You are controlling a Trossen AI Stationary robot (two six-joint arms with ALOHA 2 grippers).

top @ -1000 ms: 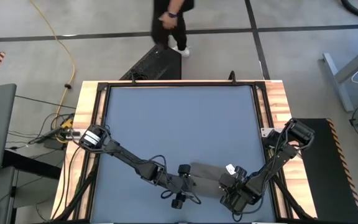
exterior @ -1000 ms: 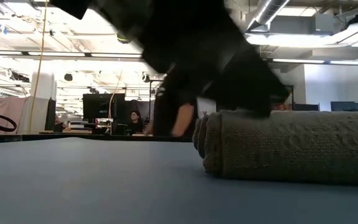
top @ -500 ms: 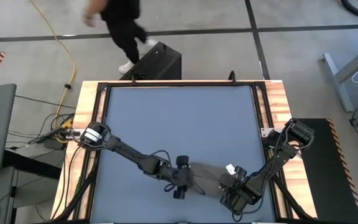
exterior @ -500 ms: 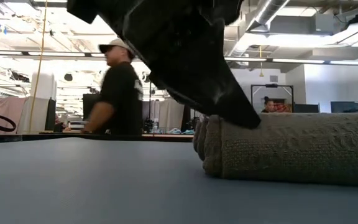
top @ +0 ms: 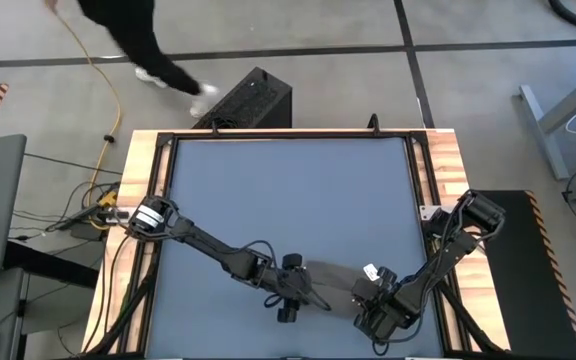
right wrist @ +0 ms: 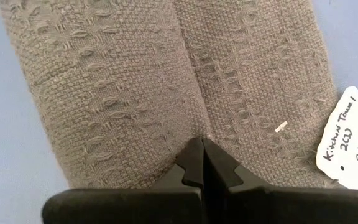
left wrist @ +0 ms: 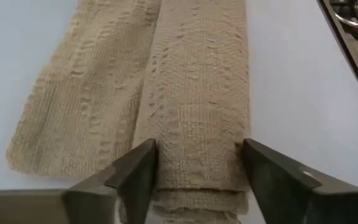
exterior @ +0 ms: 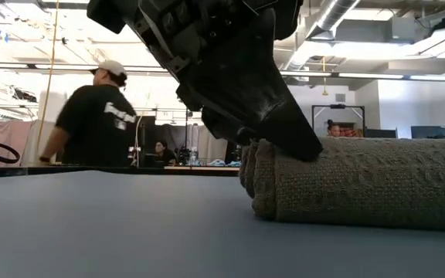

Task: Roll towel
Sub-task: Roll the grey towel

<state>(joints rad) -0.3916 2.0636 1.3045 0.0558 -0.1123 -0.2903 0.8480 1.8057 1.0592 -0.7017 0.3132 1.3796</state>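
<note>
The grey-brown towel (top: 333, 283) lies rolled near the table's near edge, with a flat part beside the roll (left wrist: 73, 112). Its white tag (right wrist: 347, 146) sits at the right end. My left gripper (left wrist: 197, 155) is open astride the roll's left end (exterior: 284, 139). My right gripper (right wrist: 202, 152) is shut at the towel's right end (top: 373, 295). In the low view the roll (exterior: 361, 181) rests on the mat. My left gripper has one finger (left wrist: 135, 177) on each long side of the roll's left end (left wrist: 194, 174), and the roll fills the gap. The fingers slant down from the left and lie along the roll, which rests on the mat. My right gripper touches the towel with its shut fingertips (right wrist: 194, 165) at the groove between two bulges of cloth (right wrist: 191, 118), near the tag end. I cannot tell whether any cloth is caught between them. The towel lies on the mat.
The blue mat (top: 288, 190) stretches bare toward the far edge inside a black frame (top: 143, 200). A person (exterior: 99, 116) walks past beyond the far edge. A black box (top: 253, 100) stands on the floor there.
My left gripper has moved a little toward the far edge and settled on the roll's left end. The towel has kept its place. The person behind the table has walked toward the left.
</note>
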